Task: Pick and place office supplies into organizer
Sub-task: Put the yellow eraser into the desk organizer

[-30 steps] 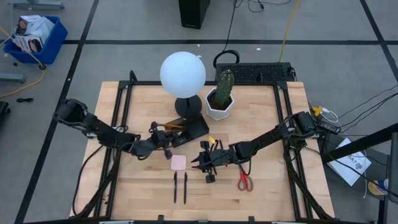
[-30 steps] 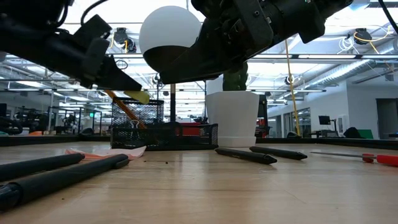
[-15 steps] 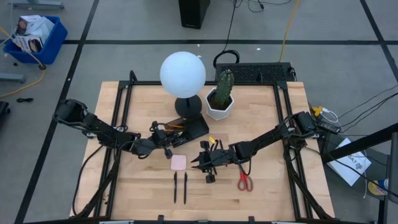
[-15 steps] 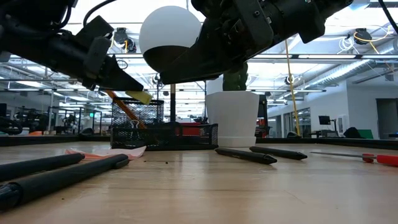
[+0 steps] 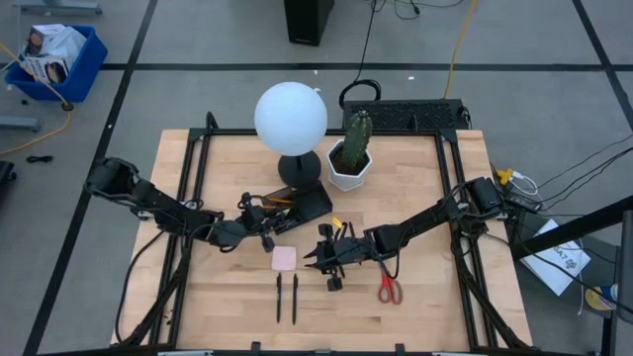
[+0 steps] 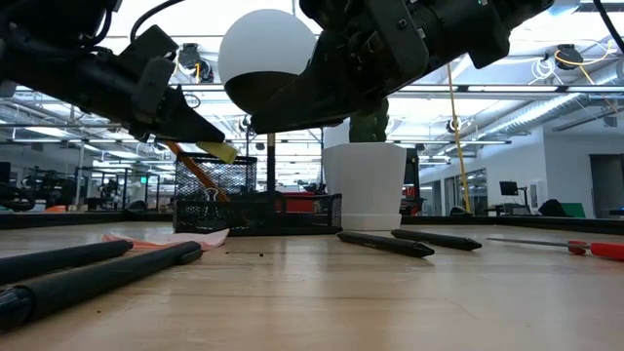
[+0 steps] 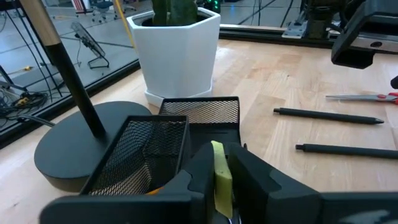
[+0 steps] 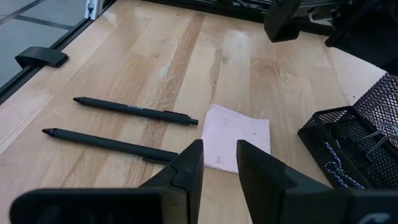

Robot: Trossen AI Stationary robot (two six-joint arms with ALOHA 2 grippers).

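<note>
The black mesh organizer (image 5: 302,203) stands by the lamp base, with clips and an orange pencil inside. My left gripper (image 5: 265,235) hovers at its near-left side, shut on a small yellow flat piece (image 7: 221,171), which also shows in the low view (image 6: 219,151). My right gripper (image 5: 318,259) is open and empty, its fingers (image 8: 186,168) above the table just right of the pink sticky pad (image 5: 284,258), which lies flat. Two black pens (image 5: 287,297) lie near the front edge, and the red-handled scissors (image 5: 390,289) lie to the right. My left gripper pinches the yellow piece by its flat faces (image 7: 219,186) between the two fingers. Its upper end (image 7: 216,148) sticks out past the fingertips. The fingers slant down toward the organizer (image 7: 155,134) from its near-left side. The piece is lifted clear of the table.
The lamp with its black round base (image 5: 299,170) and white globe (image 5: 291,118) stands behind the organizer, with the white cactus pot (image 5: 349,166) to its right. Two more black pens (image 7: 329,115) lie by my right arm.
</note>
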